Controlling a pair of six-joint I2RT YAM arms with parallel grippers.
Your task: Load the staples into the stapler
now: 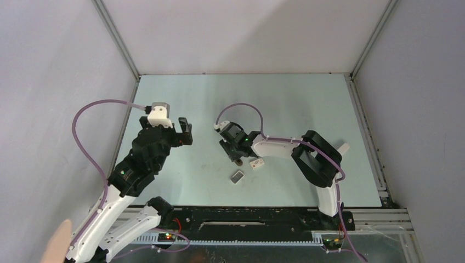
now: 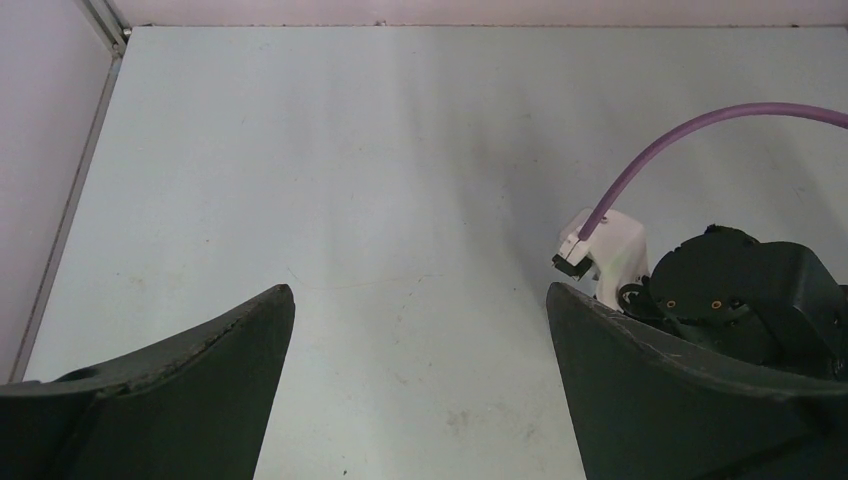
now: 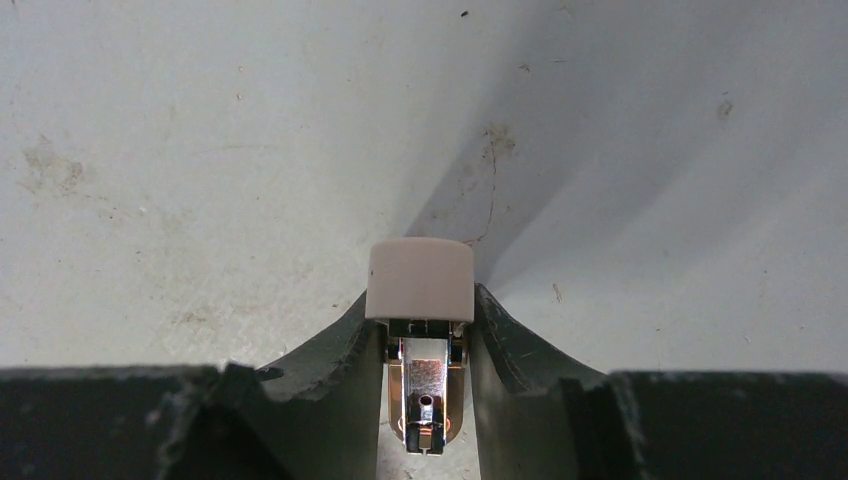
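In the right wrist view, my right gripper (image 3: 422,302) is shut on the stapler (image 3: 420,279). Its pale cap points away from the wrist. Its shiny metal channel (image 3: 425,385) lies open between my fingers. From above, the right gripper (image 1: 237,155) hangs low over the table's middle. The staples (image 1: 237,176), a tiny grey rectangular tray, lie on the table just in front of it. A small white box (image 1: 256,163) sits to their right. My left gripper (image 1: 183,131) stands open and empty to the left, pointing toward the back of the table. Its fingers (image 2: 200,385) frame bare table.
A whitish elongated piece (image 1: 342,149) lies behind the right arm's elbow. Metal frame rails (image 1: 118,38) and grey walls bound the pale green table (image 1: 296,104). The right arm's wrist (image 2: 740,295) and purple cable show in the left wrist view. A pale rounded shape (image 1: 57,241) sits at the bottom left.
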